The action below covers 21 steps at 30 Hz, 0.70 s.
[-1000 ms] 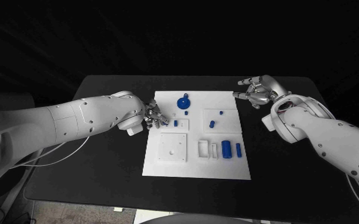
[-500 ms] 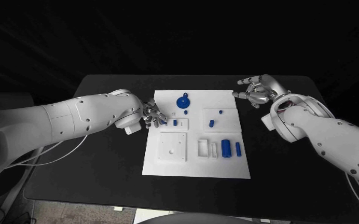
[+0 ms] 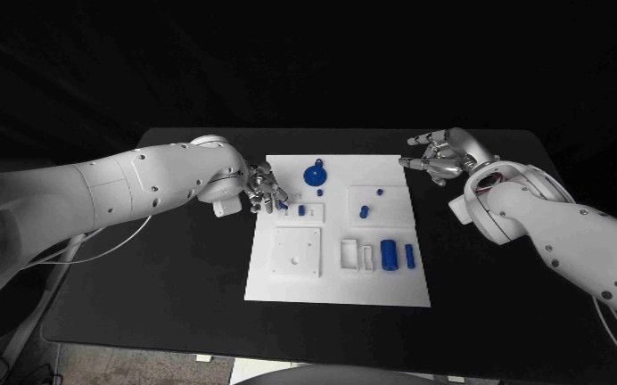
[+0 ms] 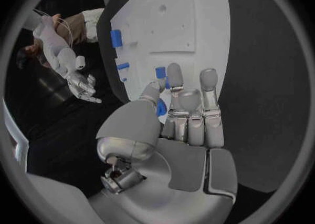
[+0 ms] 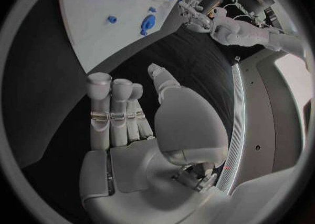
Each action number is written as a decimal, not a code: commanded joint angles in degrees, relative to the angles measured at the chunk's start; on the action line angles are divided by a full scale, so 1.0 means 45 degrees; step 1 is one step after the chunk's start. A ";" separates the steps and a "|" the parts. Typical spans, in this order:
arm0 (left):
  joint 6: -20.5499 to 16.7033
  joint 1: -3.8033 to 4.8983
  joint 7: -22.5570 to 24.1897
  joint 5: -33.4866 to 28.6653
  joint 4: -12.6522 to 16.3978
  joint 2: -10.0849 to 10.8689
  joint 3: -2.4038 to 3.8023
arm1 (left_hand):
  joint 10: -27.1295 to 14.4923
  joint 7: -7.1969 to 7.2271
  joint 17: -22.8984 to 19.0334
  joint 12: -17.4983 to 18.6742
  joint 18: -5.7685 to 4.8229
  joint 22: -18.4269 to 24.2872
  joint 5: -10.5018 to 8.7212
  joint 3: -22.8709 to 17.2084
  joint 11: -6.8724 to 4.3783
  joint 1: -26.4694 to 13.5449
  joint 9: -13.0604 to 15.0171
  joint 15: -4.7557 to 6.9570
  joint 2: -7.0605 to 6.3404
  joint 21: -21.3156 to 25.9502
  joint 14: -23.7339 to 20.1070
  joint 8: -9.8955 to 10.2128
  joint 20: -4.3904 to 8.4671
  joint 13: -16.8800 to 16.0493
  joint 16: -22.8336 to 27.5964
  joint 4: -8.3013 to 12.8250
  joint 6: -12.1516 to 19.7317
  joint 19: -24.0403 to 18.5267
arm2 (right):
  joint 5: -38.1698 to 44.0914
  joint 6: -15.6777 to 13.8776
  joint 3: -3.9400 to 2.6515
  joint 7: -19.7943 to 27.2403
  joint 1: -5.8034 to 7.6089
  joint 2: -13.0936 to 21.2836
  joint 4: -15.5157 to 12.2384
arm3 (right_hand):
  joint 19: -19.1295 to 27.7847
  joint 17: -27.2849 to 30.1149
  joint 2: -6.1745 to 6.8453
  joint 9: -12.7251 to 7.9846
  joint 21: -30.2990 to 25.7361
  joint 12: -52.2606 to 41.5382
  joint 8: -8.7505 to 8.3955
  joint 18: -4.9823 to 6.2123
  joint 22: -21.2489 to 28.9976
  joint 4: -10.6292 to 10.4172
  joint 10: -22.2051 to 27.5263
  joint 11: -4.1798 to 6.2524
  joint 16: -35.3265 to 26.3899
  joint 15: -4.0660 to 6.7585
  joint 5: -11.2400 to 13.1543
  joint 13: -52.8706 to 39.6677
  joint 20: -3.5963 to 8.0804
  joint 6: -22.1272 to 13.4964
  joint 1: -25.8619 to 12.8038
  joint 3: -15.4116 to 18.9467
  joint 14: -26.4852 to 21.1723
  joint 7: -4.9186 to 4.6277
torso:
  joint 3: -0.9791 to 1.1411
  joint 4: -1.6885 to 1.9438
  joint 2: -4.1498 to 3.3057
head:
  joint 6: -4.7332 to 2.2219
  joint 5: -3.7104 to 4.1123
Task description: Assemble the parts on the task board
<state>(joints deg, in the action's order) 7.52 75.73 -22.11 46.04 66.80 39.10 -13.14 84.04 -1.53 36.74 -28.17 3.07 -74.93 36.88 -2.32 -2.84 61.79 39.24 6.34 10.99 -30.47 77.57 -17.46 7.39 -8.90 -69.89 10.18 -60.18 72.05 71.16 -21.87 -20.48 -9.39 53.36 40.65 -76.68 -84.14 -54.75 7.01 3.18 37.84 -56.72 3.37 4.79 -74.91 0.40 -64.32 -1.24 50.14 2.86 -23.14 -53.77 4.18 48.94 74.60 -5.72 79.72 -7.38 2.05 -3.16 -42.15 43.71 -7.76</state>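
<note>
Right now the left hand (image 3: pixel 267 192) sits over the left edge of the white task board (image 3: pixel 337 289), fingers curled together around a small blue part (image 4: pixel 160 108) pinched against the thumb. Right hand (image 3: pixel 441 159) hovers above the black tabletop (image 3: pixel 168 305) just past the board's far right corner, fingers loosely apart, holding nothing. On the board: a round blue disc part (image 3: pixel 315 175) near the far edge, a small blue peg (image 3: pixel 302 210) beside the left hand, a blue cylinder (image 3: pixel 389 256) and a slimmer blue bar (image 3: pixel 410 257) toward the near right.
</note>
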 commanded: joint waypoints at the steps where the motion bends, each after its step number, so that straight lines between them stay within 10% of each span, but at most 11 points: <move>1: 0.0682 0.0056 -0.0041 0.0577 -0.0032 -0.0137 0.0004 | 0.0528 0.0137 0.0022 0.0056 -0.0185 -0.0240 0.0019 -0.1362 -0.0024 0.0112 0.0025 0.0004 -0.0015 -0.0033 -0.0027 0.0070 -0.0004 -0.0030 -0.0065 0.1328 -0.0197 -0.0103 | 0.0038 0.0160 -0.0004 0.0069 -0.0010 -0.0022 -0.0004 | -0.0091 -0.0013 -0.0021 0.0012 0.0027 0.0022 -0.0031 0.0199 -0.1039 0.0051 0.0054 0.0037 -0.0011 0.0044 -0.0066 -0.0021 -0.0022 0.0040 -0.0147 -0.0015 0.0003 -0.0004 | -0.0011 0.0007 -0.0010 | -0.0006 0.0039; 21: -0.0446 -0.0020 -0.0004 0.3323 -0.0051 -0.0714 -0.0040 | 0.0545 0.0157 0.0111 -0.0040 -0.0139 -0.0231 0.0105 -0.1343 -0.0056 0.0170 0.0100 0.0029 -0.0076 -0.0092 0.0073 0.0159 0.0011 -0.0071 -0.0114 0.1307 -0.0280 -0.0016 | 0.0045 0.0125 -0.0004 0.0084 -0.0011 -0.0030 -0.0030 | -0.0091 -0.0013 -0.0021 0.0012 0.0027 0.0022 -0.0031 0.0199 -0.1039 0.0051 0.0054 0.0037 -0.0011 0.0044 -0.0066 -0.0021 -0.0022 0.0040 -0.0147 -0.0015 0.0003 -0.0004 | -0.0019 0.0022 0.0001 | 0.0005 0.0014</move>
<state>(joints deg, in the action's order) 7.71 75.69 -22.16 57.88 66.56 36.01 -13.32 84.05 -1.63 37.20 -28.17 3.06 -74.92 37.21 -2.65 -2.84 61.89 39.67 6.33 10.63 -30.70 77.57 -16.91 7.38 -9.15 -70.11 10.51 -60.29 72.05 71.16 -21.86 -20.48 -9.39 53.35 40.57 -76.73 -84.14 -54.74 7.01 3.18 37.84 -56.72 3.37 4.79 -74.90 0.40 -64.32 -1.24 50.14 2.86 -23.14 -53.77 4.18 48.94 74.60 -5.72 79.72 -7.38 1.96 -3.02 -42.15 43.79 -7.68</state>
